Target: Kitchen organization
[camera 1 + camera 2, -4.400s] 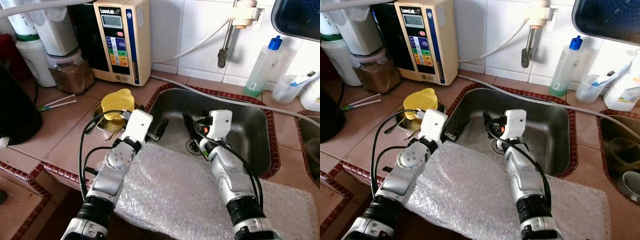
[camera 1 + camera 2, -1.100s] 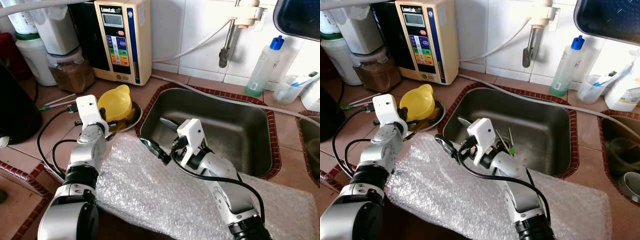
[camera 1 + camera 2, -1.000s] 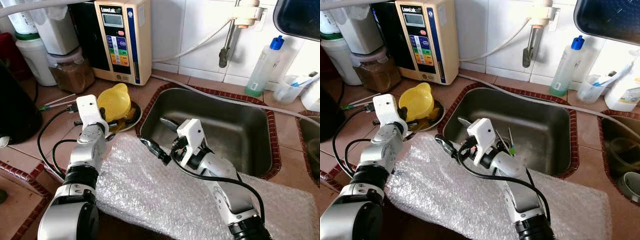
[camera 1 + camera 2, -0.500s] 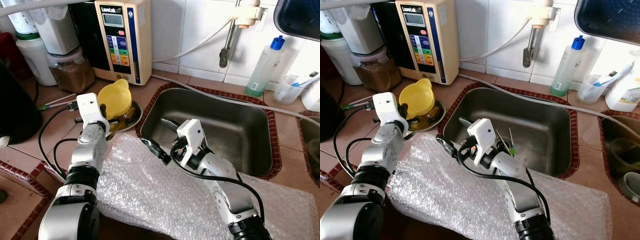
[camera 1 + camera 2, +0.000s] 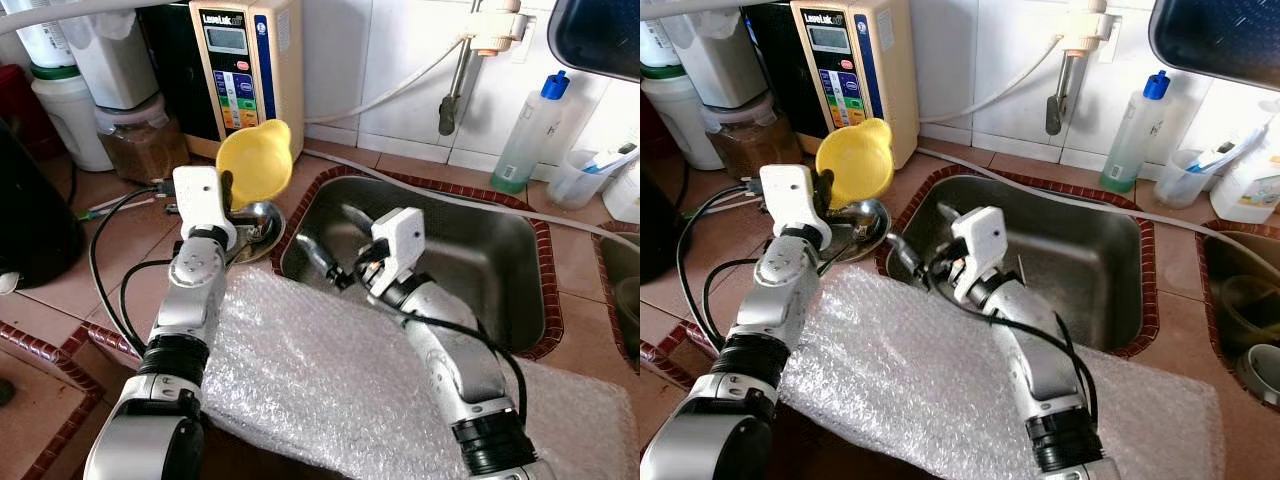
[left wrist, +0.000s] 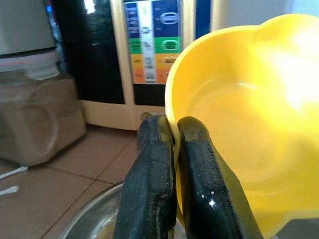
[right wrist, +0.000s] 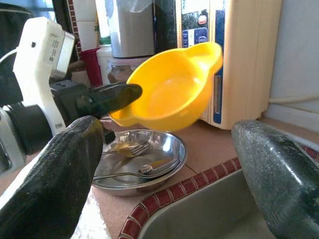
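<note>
Tiled counter (image 5: pixel 90 270) — left tool (image 5: pixel 226 192) clamps yellow bowl (image 5: pixel 255 160) rim; right tool (image 5: pixel 330 245) apart.

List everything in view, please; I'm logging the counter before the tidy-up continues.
yellow bowl: 1, yellow, lifted and tilted above the steel dish, pinched at its rim.
steel dish: 1, silver, on the counter left of the sink, with cutlery in it.
sink: 1, steel, centre.
bubble wrap: 1 sheet, clear, over the counter's front edge.
water ionizer: 1, cream, against the back wall.
squeeze bottle: 1, clear with a blue cap, right of the tap.
left end effector: 1, black, shut on the bowl's rim.
right end effector: 1, black, open, at the sink's left edge.
</note>
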